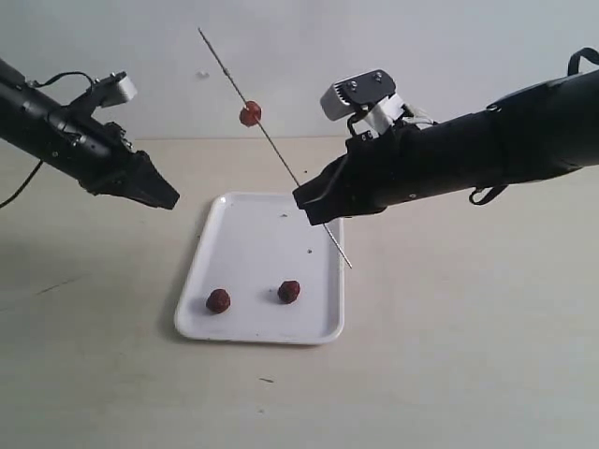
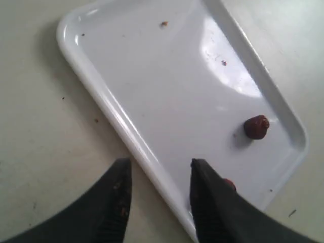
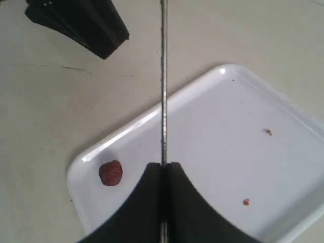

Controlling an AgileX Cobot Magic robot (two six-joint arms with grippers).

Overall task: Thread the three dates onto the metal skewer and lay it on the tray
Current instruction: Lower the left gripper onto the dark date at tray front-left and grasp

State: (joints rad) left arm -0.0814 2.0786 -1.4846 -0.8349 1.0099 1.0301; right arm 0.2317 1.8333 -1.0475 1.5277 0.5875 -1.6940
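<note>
Now, your right claw (image 3: 162, 172) is clamped low on the stiff, thin skewer (image 1: 276, 150), slanting up-left with a threaded date (image 1: 250, 114) high on it. Your left claw (image 2: 159, 167) hangs jaws apart left of the tray (image 1: 253, 234), arm sloping down; the left date (image 1: 218, 300) and right date (image 1: 289, 292) at its near end are likely soft, so pinch mid-body.

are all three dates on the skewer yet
No, only one date is on the skewer; a second date and a third date lie on the tray.
</note>
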